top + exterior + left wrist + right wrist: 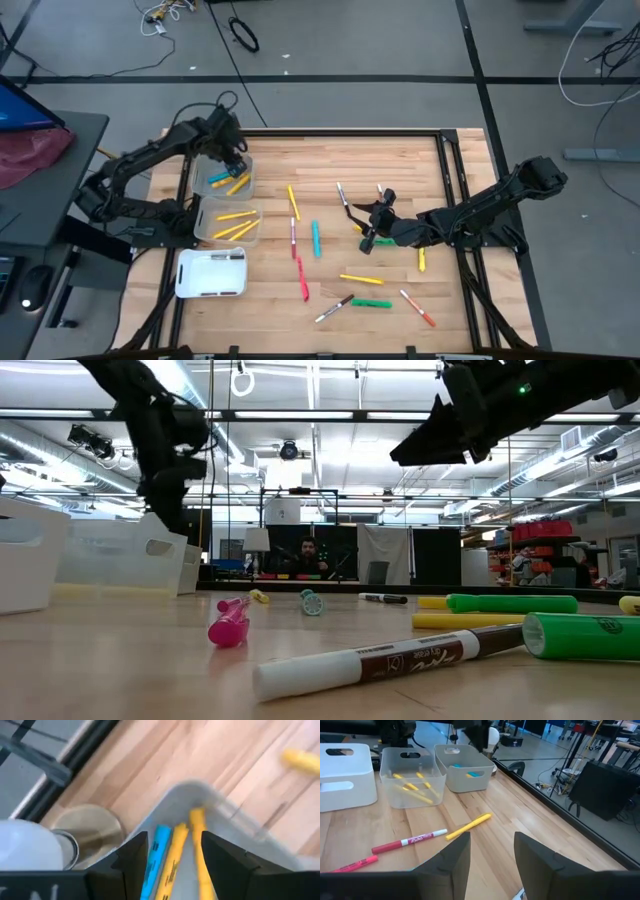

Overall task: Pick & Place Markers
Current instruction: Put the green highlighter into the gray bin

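Note:
Markers lie scattered on the wooden table: a yellow one point(293, 202), a light blue one point(316, 238), a red one point(303, 280), a green one point(371, 303) and others. My left gripper point(236, 165) hangs open above the far clear bin point(225, 180), its fingers point(132, 852) pointing down. Below them a blue marker point(156, 855) and two yellow markers point(199, 842) lie on the bin's floor. My right gripper point(372, 225) stands open over the table's middle, with nothing between its fingers point(455, 857).
A second clear bin point(228, 222) with yellow markers and a white bin point(212, 272) stand in a row nearer the front, at the table's left. A red-and-white marker point(410, 841) and a yellow marker point(468, 826) lie ahead of my right gripper. A black frame point(448, 160) edges the table.

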Tool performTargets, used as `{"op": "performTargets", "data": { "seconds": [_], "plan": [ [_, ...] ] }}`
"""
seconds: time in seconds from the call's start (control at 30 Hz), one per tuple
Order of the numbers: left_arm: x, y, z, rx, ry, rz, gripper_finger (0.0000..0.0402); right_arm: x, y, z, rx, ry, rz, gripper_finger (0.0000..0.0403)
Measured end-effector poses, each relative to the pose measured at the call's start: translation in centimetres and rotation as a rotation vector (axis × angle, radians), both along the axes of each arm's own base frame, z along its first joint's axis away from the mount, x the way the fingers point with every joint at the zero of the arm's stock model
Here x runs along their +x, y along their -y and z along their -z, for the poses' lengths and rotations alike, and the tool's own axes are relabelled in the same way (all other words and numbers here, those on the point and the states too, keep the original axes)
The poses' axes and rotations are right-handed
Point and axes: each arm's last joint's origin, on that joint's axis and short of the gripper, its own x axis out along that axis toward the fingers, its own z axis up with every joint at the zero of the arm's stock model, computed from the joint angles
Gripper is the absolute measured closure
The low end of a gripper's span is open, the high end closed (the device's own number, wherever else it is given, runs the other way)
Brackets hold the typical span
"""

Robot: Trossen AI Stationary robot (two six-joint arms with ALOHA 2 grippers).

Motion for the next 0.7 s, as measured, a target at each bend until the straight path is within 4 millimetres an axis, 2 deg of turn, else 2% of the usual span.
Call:
{"op": "performTargets", "data": {
  "seconds": [0.2, 0.37, 0.7],
  "plan": [
    [1.4, 0.6, -2.3, 0.011, 0.271, 0.088, 0.0223, 0.0, 0.0, 0.0, 0.019, 0.015, 0.006, 0.0250],
    [4.2, 2.1, -3.8, 0.048, 0.488, 0.253, 0.0233, 0.0, 0.0, 0.0, 0.039, 0.025, 0.012, 0.0250],
    [10.9, 8.6, -6.3, 0.207, 0.789, 0.665, 0.0251, 0.0, 0.0, 0.0, 0.114, 0.065, 0.033, 0.0250]
  ]
}}
